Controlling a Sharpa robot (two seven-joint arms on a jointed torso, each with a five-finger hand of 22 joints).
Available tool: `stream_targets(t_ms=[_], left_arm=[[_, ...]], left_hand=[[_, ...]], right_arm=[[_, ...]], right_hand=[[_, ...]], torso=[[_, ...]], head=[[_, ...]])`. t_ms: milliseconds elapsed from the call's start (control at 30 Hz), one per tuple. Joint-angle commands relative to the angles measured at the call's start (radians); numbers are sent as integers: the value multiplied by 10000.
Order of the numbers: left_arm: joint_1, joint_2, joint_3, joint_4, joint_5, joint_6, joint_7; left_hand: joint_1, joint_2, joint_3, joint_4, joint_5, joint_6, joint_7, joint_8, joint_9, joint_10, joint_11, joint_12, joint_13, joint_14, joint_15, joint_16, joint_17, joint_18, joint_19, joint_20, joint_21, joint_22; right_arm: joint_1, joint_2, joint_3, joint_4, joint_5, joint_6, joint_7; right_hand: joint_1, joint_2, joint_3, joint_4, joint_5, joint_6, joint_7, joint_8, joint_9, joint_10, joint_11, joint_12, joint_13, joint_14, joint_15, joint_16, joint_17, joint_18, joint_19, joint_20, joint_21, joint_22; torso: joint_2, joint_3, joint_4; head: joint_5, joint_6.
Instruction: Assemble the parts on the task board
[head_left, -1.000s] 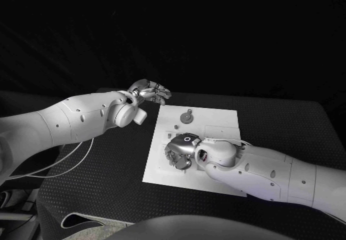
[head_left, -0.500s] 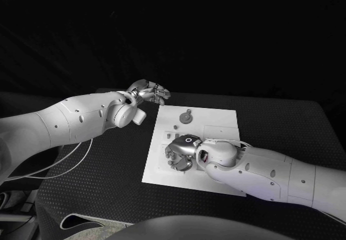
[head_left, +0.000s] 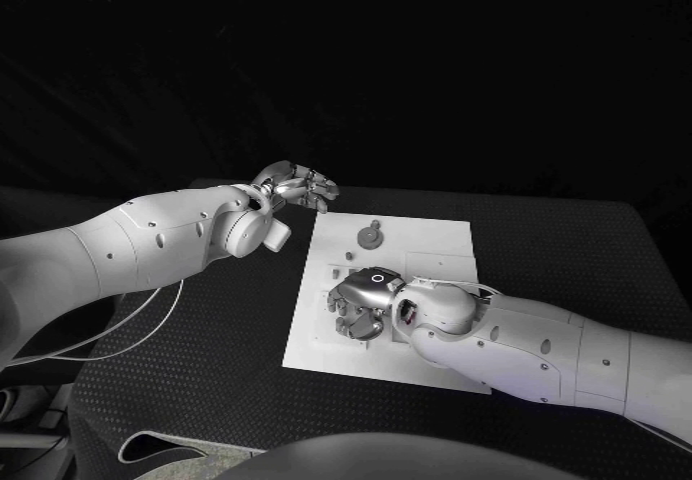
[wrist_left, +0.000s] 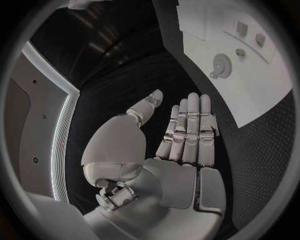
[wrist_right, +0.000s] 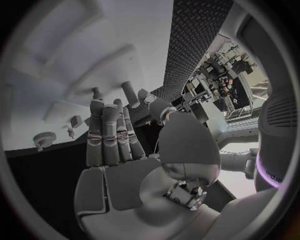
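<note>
Hovering over the unlabelled task board (head_left: 433, 250), right robot hand (head_left: 359, 303)

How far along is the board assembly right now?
A round part is at the far end of the task board; whether it is fully seated can't be told. In hand: the right hand is down over the board's middle, fingers among the small parts; a grasp can't be confirmed. The left hand hovers empty off the board's far corner. Left: the small parts seen from the left wrist.
</note>
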Motion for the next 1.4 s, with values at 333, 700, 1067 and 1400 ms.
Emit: stream_targets(t_ms=[333,700,1067,1400], left_arm=[[13,3,10,26,55,133,56],[13,-40,9,4,55,122,51],[13,-114,6,-52,61,-3,131],[2,-19,2,-191,104,23,150]], left_hand=[[-84,7,-43,21,-9,-90,5,65,-16,-66,0,16,-11,70,-7,-54,19,-4,16,17,-39,-16],[-89,9,-44,24,-10,-92,6,69,-18,-66,0,17,-12,72,-7,-61,29,-5,16,19,-39,-16],[-114,8,-53,41,-13,-73,0,88,-17,-43,-8,31,-8,77,-6,-71,48,-6,18,20,-37,-15],[-148,20,-57,74,-13,-43,-16,117,-17,-2,-25,51,1,98,-13,-82,80,-1,35,15,-29,-11]], right_arm=[[-7,21,-1,34,243,-193,276],[3,-442,10,367,944,-1284,616],[926,-2156,811,1349,4878,-946,766],[1808,-3730,805,1714,7285,879,-2195]], right_hand=[[189,6,-24,1,10,92,-89,95,28,-45,-13,1,48,-205,5,192,-84,126,-202,23,99,226],[87,-149,-117,54,9,8,-47,79,2,-93,3,-8,77,-256,22,305,-155,126,-230,45,166,219],[-209,57,-469,290,8,123,85,244,74,722,-340,793,966,-670,-284,114,-661,125,-678,201,-56,148],[-741,143,-737,914,22,288,-252,421,792,-411,-750,5199,7239,-540,-685,2299,-164,126,-164,-122,647,237]], torso=[[0,-10,7],[-5,1,-9],[-9,16,-18],[-58,56,-126]], head=[[-28,5],[-94,110],[-440,473],[-731,712]])
